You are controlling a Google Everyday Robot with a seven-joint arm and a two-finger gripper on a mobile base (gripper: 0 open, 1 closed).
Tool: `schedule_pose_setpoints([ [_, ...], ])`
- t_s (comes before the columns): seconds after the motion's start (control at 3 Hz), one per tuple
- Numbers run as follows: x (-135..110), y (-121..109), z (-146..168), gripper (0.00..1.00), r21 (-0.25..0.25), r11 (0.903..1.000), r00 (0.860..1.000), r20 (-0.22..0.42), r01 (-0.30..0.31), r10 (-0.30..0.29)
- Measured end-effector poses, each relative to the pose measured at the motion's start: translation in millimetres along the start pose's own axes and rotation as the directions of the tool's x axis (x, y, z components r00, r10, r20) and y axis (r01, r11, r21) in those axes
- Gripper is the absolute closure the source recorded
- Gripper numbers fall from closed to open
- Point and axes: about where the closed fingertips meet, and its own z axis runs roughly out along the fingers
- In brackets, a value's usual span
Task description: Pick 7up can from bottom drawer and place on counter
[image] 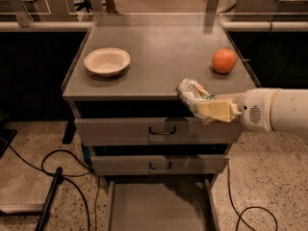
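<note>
The 7up can [192, 95] is silvery-white with green and a small red mark, and dented. It lies tilted in my gripper [204, 109], which is shut on it. The cream fingers [217, 110] reach in from the right on my white arm. The can hangs in front of the counter's front edge, just at the level of the counter [159, 57]. The bottom drawer [159, 208] is pulled open below, and its flat grey floor holds nothing.
A white bowl [107, 61] sits on the counter's left. An orange [224, 61] sits at its right. Two grey drawers with dark handles [161, 130] are shut. Black cables [57, 177] lie on the speckled floor at left.
</note>
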Motion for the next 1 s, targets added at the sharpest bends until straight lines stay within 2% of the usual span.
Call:
schedule_pose_setpoints([
  [0.33, -24.9, -8.3, 0.8, 1.00, -0.015, 0.9999, 1.000, -0.001, 0.002, -0.002],
  [0.67, -63.4, -23.1, 15.7, 1.00, -0.042, 0.9991, 1.000, -0.029, -0.001, 0.000],
  [1.0, -82.5, -26.0, 40.6, 1.00, -0.079, 0.9968, 0.997, -0.080, 0.000, -0.006],
])
